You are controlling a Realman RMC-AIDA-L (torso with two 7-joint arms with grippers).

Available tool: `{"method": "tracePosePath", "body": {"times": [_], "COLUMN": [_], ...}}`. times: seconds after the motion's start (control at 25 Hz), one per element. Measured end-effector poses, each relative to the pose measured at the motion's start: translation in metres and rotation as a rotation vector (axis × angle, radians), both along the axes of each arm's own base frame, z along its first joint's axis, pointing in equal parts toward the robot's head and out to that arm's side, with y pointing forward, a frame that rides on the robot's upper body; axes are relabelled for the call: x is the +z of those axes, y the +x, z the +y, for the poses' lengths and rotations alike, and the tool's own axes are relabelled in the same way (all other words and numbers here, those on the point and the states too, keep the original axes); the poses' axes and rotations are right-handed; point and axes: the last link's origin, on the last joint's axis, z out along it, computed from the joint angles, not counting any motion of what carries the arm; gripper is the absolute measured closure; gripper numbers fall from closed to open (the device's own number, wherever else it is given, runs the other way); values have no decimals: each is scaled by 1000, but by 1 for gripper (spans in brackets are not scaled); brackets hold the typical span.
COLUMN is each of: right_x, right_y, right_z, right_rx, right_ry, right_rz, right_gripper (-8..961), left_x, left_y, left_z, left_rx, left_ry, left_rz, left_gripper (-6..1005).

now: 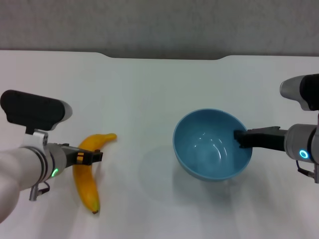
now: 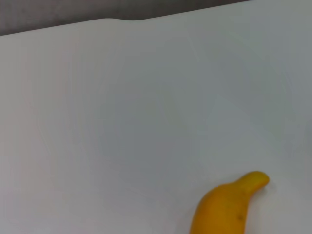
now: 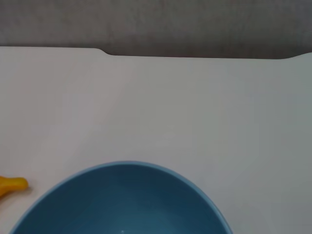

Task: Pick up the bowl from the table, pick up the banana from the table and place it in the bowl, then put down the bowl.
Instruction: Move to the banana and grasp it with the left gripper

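The right tool [image 1: 240,138] gripped the bowl [image 1: 212,144] at its rim, raised above the surface [image 1: 149,89]. Left of the bowl, the left tool [image 1: 95,156] was open over the banana [image 1: 87,174], hiding its middle.

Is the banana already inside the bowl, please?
No, the banana lies on the table, apart from the bowl.
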Motion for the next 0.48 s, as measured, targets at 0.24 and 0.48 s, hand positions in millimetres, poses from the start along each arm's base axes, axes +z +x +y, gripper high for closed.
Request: {"method": "tracePosePath", "body": {"times": [0.24, 0.48], "right_x": [0, -2], "right_y": [0, -2], "right_z": [0, -1], "right_rx": [5, 10], "right_ry": [-1, -7], "right_rz": [1, -1], "right_gripper": [919, 919], "left_x": [4, 5], "left_y": [5, 5], "left_z": [8, 16], "left_rx": [1, 5], "left_ry": [0, -2], "left_rz": [30, 52], "left_gripper": [106, 106]}}
